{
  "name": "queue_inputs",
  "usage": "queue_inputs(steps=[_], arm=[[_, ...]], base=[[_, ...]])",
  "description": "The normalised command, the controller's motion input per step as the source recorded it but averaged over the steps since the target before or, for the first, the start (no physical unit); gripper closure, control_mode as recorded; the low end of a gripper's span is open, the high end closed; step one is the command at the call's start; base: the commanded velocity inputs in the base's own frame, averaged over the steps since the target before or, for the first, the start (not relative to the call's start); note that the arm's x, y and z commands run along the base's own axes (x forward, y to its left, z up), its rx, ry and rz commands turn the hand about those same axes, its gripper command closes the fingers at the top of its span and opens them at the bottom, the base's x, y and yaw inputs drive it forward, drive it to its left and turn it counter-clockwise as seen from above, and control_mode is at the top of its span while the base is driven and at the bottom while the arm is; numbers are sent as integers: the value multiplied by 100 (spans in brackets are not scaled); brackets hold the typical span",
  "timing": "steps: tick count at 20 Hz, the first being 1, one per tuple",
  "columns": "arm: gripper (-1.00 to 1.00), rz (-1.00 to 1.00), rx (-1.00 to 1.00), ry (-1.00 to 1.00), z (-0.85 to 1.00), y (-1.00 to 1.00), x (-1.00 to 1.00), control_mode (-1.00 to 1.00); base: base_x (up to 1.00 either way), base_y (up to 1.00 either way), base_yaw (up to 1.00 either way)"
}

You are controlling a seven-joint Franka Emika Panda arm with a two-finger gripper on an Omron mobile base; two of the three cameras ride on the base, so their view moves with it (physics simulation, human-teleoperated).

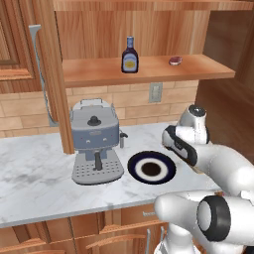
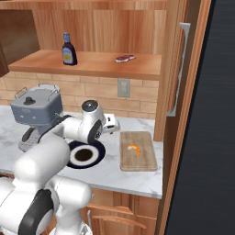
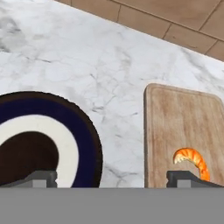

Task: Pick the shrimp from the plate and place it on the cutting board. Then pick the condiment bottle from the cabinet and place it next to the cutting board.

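A: So, how does the tool (image 3: 112,178) stand?

B: Spread wide and holding nothing. In the hand view one fingertip (image 3: 41,178) sits over the plate (image 3: 87,135), the other over the near end of the cutting board (image 3: 183,118).

A: And the shrimp?

B: The shrimp (image 3: 192,160) lies on the cutting board, well below that second fingertip. The two do not touch.

A: What lies between the fingertips?

B: Bare marble table (image 3: 118,78); plate and board lie side by side on it, apart.

A: Farther out from the tool?

B: On the plate side, an espresso machine (image 1: 95,144) stands on the table. Behind everything is the brick wall with an outlet (image 1: 156,92).

A: And the condiment bottle?

B: The condiment bottle (image 1: 130,55) stands upright on the shelf of the cabinet (image 1: 149,69), above and beyond the tool. A small dark red lump (image 1: 175,61) lies on the same shelf, well apart from it.
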Motion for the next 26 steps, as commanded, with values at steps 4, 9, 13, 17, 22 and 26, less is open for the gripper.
queue_inputs(steps=[4,9,13,17,22,26], arm=[[-100,0,4,-1,29,46,-13,-100],[-100,4,5,-1,24,45,-8,-100],[-100,13,5,-3,16,25,-6,-100],[-100,21,6,-4,12,12,-3,-100],[-100,25,5,-3,8,11,0,-100],[-100,25,1,-4,8,28,-1,-100]], base=[[0,0,0],[0,0,0],[0,0,0],[0,0,0],[0,0,0],[0,0,0]])
